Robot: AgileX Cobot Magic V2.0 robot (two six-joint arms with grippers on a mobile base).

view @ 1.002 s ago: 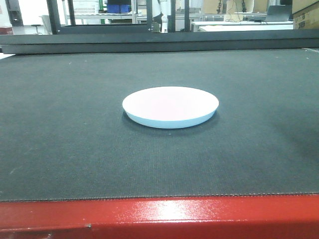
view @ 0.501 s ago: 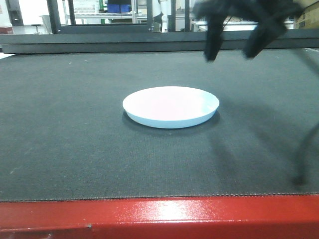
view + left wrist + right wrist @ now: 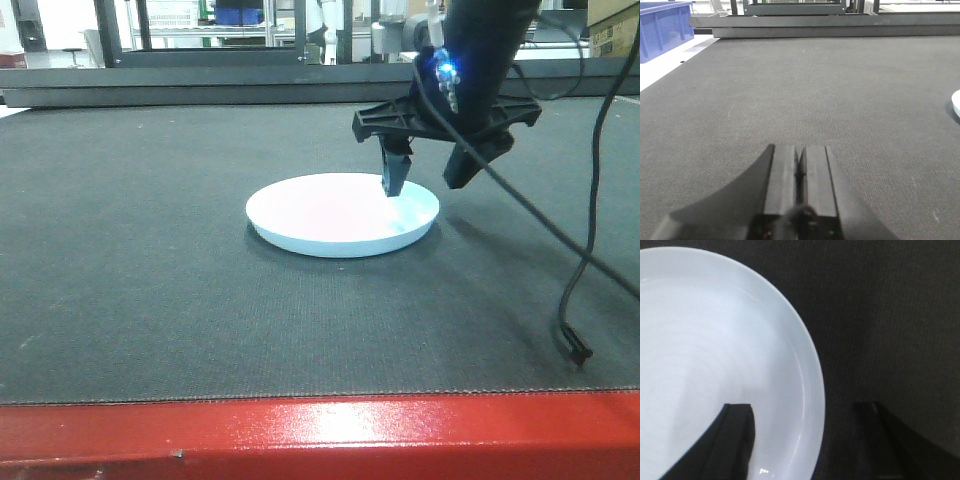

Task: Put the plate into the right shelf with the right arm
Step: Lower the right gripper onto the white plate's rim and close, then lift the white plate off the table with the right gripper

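Note:
The plate (image 3: 330,215), white with a pale blue rim, lies flat on the dark mat in the middle of the front view. My right gripper (image 3: 425,187) hangs open over its right edge, one finger above the plate's inside and the other outside the rim. The right wrist view looks straight down: the plate (image 3: 715,340) fills the left, and the right gripper (image 3: 802,407) straddles the rim without holding it. My left gripper (image 3: 799,149) is shut on nothing, low over the mat, with a sliver of the plate (image 3: 956,102) at the far right. The right shelf is out of view.
The mat ends at a red table edge (image 3: 320,430) in front and a black frame rail (image 3: 200,85) at the back. A thin black cable (image 3: 580,280) dangles from the right arm down to the mat. A blue bin (image 3: 660,27) stands off the mat's far left.
The right arm was out of view at first. It came in from the upper right and dropped down to the plate's right rim. The plate has not moved.

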